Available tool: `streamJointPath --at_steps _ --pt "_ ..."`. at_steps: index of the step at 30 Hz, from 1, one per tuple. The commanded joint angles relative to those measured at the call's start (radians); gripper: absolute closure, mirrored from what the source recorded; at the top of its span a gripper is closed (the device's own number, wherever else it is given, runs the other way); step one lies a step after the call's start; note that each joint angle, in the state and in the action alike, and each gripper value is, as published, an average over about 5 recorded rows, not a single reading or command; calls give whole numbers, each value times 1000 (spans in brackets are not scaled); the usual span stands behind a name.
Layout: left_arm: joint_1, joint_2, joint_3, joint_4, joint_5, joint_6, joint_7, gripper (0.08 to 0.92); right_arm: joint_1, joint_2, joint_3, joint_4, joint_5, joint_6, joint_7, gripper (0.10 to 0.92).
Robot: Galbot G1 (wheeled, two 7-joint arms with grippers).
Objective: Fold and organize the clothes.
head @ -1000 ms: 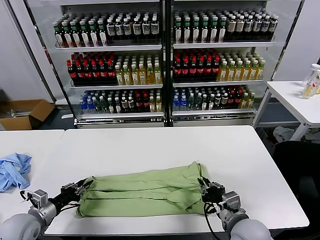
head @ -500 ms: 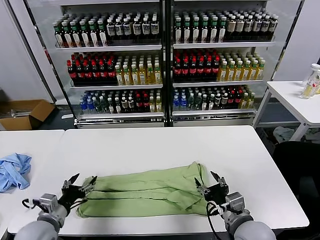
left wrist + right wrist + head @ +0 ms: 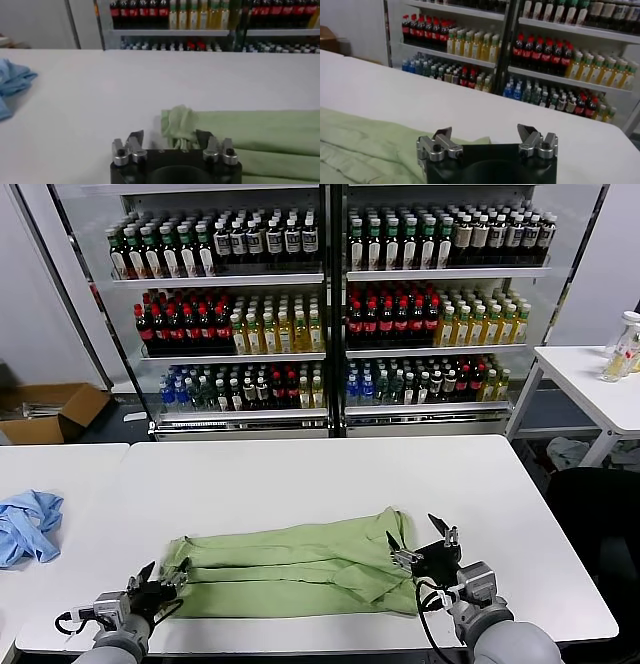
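The clothes, one light green shirt, lie folded into a long band across the front of the white table. My left gripper sits low at the band's left end with its jaws apart. In the left wrist view a bunched tip of the shirt lies just ahead of the left gripper, nearer one finger. My right gripper hovers open just above the shirt's right end. In the right wrist view the right gripper has nothing between its fingers, and the shirt lies off to one side.
A crumpled light blue cloth lies on the adjoining table at far left, also seen as the blue cloth in the left wrist view. Glass-door coolers full of bottles stand behind. A small white side table is at right, a cardboard box at left.
Both grippers have opened and let go of the shirt's ends. The left one has drawn back towards the table's front edge; the right one has risen slightly.
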Motion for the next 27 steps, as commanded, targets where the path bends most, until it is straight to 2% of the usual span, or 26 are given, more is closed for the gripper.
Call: streamJointPath --at_steps 1,11,16,20,24,27 --pt "-8 -33 12 16 -34 22 -58 467 3 -5 11 6 7 0 1 203" --pt "-47 -63 31 48 19 28 -47 753 12 0 12 -3 6 0 0 203" --pt "-35 -35 -49 -36 150 52 -17 884 13 -8 25 -4 7 0 -1 203" --pt "-8 41 -251 -95 241 85 30 906 12 -8 36 -4 7 0 -1 203" --pt "10 117 -453 -46 298 93 75 906 11 -11 51 -2 9 1 -2 203" --pt "17 145 -506 -29 314 97 86 906 11 -12 58 -2 10 1 -1 203"
